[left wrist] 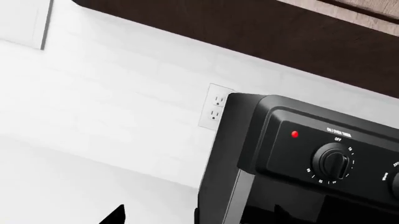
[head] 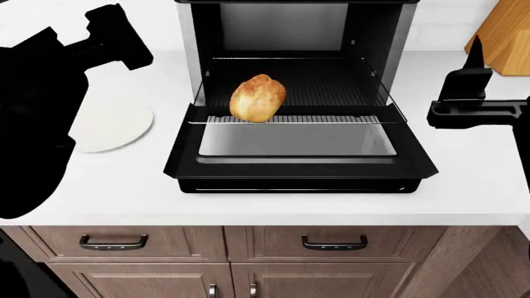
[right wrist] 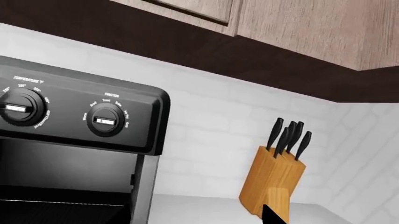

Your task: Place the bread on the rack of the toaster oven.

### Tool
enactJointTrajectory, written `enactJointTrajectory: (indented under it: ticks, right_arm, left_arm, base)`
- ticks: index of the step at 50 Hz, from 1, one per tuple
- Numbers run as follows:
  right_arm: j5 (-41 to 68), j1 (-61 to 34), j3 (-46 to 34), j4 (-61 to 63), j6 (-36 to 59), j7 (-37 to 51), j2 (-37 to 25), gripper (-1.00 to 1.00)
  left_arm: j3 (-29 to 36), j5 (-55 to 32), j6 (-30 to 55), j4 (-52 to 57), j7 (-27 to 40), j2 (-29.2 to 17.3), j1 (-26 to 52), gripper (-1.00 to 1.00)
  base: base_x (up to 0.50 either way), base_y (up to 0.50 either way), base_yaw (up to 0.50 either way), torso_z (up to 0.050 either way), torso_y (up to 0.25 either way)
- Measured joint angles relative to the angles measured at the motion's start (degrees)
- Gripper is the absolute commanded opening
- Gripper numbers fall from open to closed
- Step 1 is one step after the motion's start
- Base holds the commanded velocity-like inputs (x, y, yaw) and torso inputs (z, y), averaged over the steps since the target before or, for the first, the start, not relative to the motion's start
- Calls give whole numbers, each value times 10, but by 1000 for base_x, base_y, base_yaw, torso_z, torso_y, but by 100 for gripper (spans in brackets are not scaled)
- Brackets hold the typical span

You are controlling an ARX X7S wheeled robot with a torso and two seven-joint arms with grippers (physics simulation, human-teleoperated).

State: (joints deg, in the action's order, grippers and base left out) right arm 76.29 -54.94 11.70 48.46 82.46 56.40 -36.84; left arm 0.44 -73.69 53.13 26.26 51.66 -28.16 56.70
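Bread (head: 257, 97): we find it resting on the rack (head: 331, 118), front left, inside the open toaster oven (head: 298, 93).
Left end effector (head: 116, 37): raised; we cannot tell its grip.
Right end effector (head: 468, 81): likewise indeterminate.
Plate (head: 112, 126): on tabletop (head: 463, 186).

Matte black throughout, rendered as flat silhouettes with no visible screws, cables or markings. Left arm (head: 41, 118) bulky and rounded, ending in a blocky, angular left gripper (head: 112, 34). Right arm (head: 488, 112) slimmer: a flat horizontal bar topped by the narrow, tapering right gripper (head: 470, 71).
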Motion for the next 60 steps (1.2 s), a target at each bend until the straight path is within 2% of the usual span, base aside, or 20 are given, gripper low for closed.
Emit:
enactJointTrajectory:
  ticks: [24, 60]
  right_arm:
    - [81, -69, -35, -14, 8, 69, -11, 100]
    - [127, -167, -108, -42, -5, 114, -23, 100]
  left_arm:
    - [-21, -43, 5, 11, 31, -11, 20, 100]
    - [-38, -96, 7, 23, 70, -26, 60, 100]
  base:
    - [0, 0, 0, 0, 0]
    - [0, 0, 0, 0, 0]
